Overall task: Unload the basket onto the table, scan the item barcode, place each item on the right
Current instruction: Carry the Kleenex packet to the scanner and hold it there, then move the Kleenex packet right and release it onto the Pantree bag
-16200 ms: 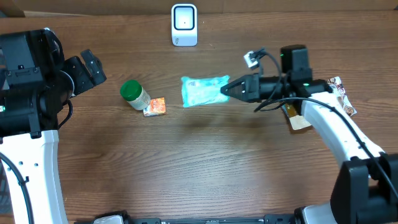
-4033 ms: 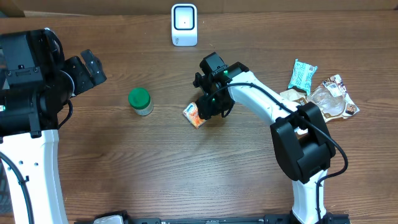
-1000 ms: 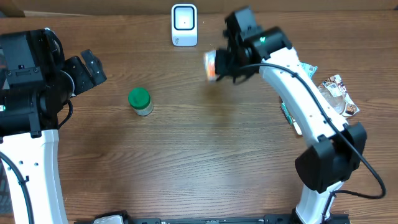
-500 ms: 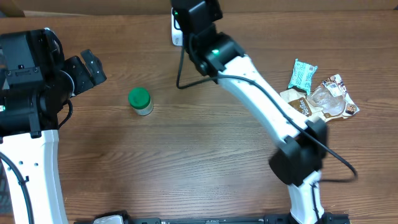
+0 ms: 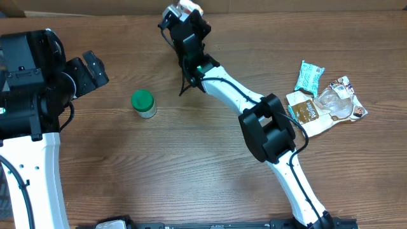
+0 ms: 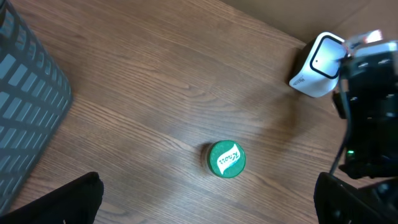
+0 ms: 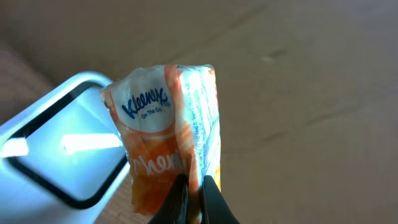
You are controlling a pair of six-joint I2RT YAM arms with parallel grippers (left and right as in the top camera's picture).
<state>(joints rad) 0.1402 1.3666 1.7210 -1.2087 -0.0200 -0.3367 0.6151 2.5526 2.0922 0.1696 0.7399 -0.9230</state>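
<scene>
Right gripper (image 7: pixel 191 186) is pinched shut on the bottom edge of the tissue pack (image 7: pixel 166 134) (a little orange-and-white Kleenex one), and the pack stands upright out of the fingers. It's up at the far edge of the table (image 5: pixel 203 172), right in front of the scanner (image 7: pixel 53 146), whose window is lit up white. In the wrist view the pack overlaps the scanner's right side; can't tell if they're actually touching. From overhead the right arm reaches from the near right all the way to the far middle. The gripper mostly hides the scanner there, with just a bit of the pack peeking out on top.

Left gripper (image 5: pixel 95 69) is spread wide with nothing in it, hanging over the far left of the table. Its own camera looks down on the jar (image 6: pixel 225 159) with the green lid, upright on the wood, left of the scanner and nearer, well apart from it. A grey crate (image 6: pixel 25 106) sits at the left edge of that view.

Over on the right there's a teal packet (image 5: pixel 309 76) with a pile of wrappers (image 5: pixel 334 102) just beside it.
</scene>
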